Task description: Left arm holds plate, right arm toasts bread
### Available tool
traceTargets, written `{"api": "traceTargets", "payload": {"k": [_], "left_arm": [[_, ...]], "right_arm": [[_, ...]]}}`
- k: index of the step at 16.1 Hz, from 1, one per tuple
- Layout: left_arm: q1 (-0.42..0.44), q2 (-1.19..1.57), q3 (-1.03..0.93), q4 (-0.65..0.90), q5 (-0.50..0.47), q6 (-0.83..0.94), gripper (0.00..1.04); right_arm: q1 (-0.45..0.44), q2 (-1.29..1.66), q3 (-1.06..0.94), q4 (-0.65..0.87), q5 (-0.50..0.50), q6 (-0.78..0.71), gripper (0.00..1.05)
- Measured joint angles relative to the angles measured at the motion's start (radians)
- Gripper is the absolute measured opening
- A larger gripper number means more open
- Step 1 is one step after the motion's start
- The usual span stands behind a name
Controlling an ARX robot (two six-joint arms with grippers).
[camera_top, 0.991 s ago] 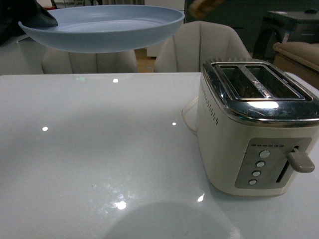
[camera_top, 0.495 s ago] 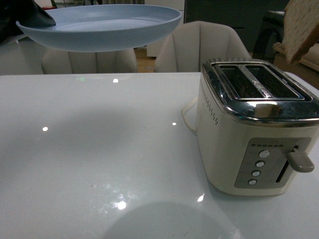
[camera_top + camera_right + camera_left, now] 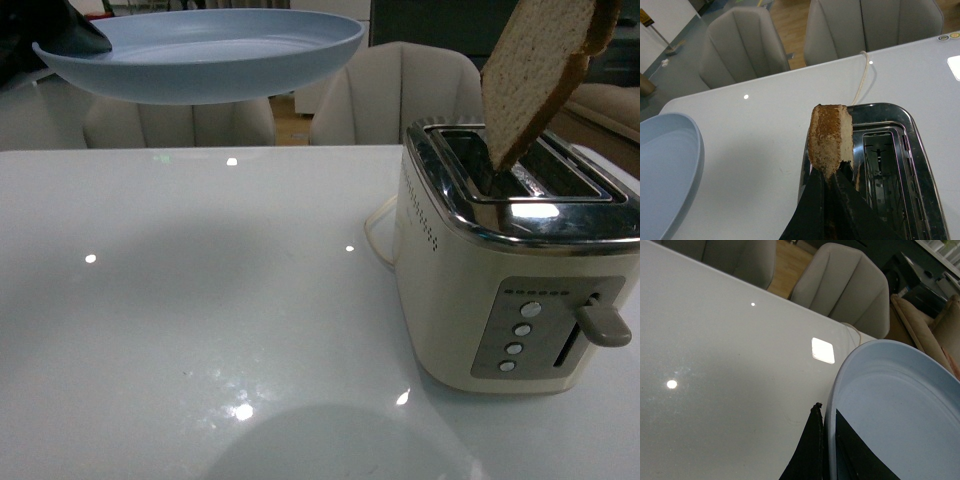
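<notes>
Left gripper: two fingers, matt black, flat-faced and wedge-shaped, each narrowing to a thin tip. Edges are straight and the surfaces plain. In the front view it registers only as a dark, rounded mass at the frame's edge, with detail not discernible.

Right gripper: two fingers of the same matt black, long and tapered, with a faint brownish tint along the inner faces.

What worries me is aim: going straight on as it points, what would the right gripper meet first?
The toaster, probably: the bread in the right gripper leads, its tip at one slot; whether it clears the chrome rim is unclear.
</notes>
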Motion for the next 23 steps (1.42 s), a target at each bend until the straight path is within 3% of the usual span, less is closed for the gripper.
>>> {"api": "traceTargets", "payload": {"k": [6,10,18,21,22,23], "left_arm": [[0.0,0.0,0.0,0.0,0.0,0.0,0.03],[0.0,0.0,0.0,0.0,0.0,0.0,0.03],[0.0,0.0,0.0,0.0,0.0,0.0,0.03],[0.0,0.0,0.0,0.0,0.0,0.0,0.03],[0.0,0.0,0.0,0.0,0.0,0.0,0.03],[0.0,0.0,0.0,0.0,0.0,0.0,0.03]], "right_arm": [[0.001,0.052,-0.022,0.019,-0.047,0.019,0.03],[0.001,0.078,0.006,-0.093,-0.047,0.041,0.03],[-0.007,0.276,0.275,-0.346,-0.047,0.1,0.03],[-0.014,0.32,0.299,-0.38,-0.046,0.124,0.03],[-0.015,0.322,0.299,-0.38,-0.047,0.128,0.03],[-0.016,0.322,0.299,-0.371,-0.05,0.132,0.14]]}}
